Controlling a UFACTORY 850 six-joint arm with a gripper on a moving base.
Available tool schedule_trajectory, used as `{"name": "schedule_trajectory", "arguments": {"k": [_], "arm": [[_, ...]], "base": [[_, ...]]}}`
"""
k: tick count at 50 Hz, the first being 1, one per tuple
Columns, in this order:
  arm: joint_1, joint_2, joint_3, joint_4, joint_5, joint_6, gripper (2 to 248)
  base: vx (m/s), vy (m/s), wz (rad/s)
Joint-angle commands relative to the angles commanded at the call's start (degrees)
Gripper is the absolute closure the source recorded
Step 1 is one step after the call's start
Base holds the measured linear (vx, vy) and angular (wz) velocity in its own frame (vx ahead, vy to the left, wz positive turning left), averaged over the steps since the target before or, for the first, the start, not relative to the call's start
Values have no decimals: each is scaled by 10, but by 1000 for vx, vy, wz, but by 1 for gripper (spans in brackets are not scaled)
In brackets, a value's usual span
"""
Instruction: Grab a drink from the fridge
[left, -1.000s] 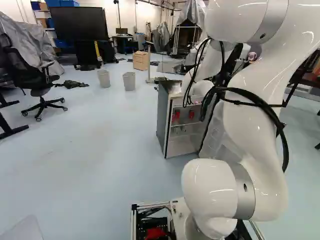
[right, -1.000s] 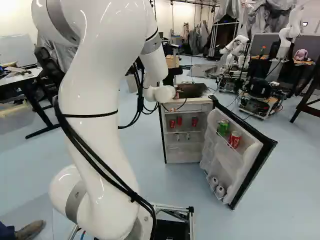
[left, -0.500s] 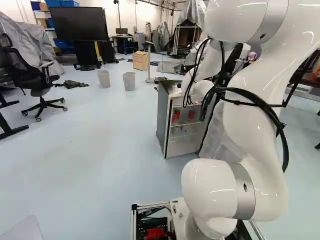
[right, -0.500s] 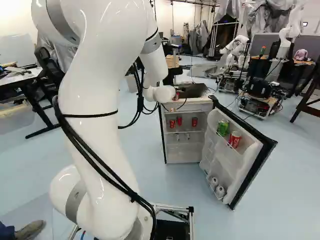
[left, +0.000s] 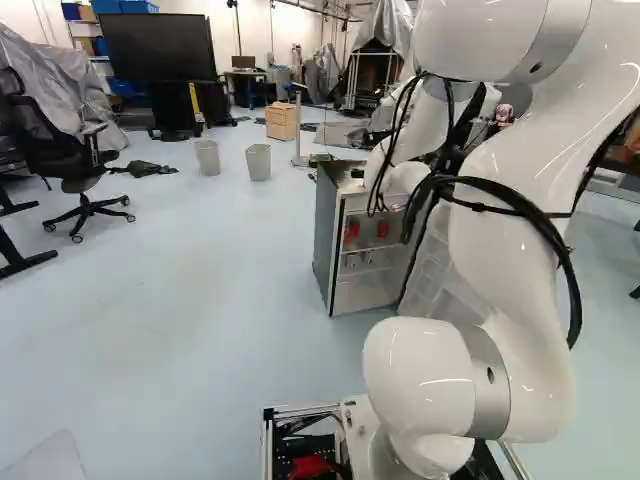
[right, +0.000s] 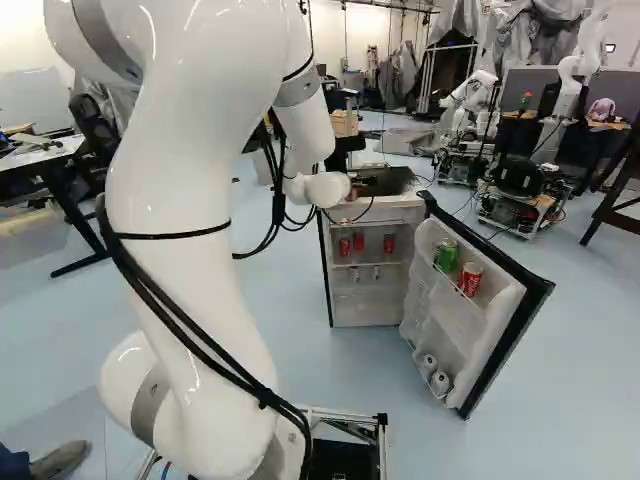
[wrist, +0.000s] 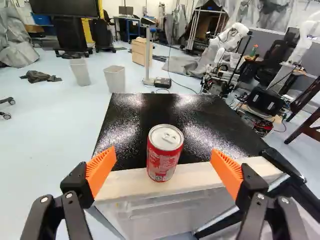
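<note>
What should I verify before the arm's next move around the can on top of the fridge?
1. End effector open: ok, its fingers stand apart.
2. Red can upright: ok.
3. Can lined up between the fingers: ok, about midway, with a gap on each side.
4. Can well back from the front edge of the fridge top: not ok, it stands at that edge, so a nudge might tip it off.
5. Fingers far enough forward to close squarely on the can: cannot tell.
6. Fridge door shut: not ok, it hangs wide open; probably worth keeping the arm clear of it.
</note>
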Motion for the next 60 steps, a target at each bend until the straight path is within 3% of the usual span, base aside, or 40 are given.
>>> {"name": "schedule_trajectory", "arguments": {"k": [16,46,60], "arm": [[-26,15,18,5,-1,0,3],[-80,20,24,134,-30,0,3],[-104,32,22,159,-31,0,3]], "base": [[0,0,0],[0,0,0],[0,0,0]]}}
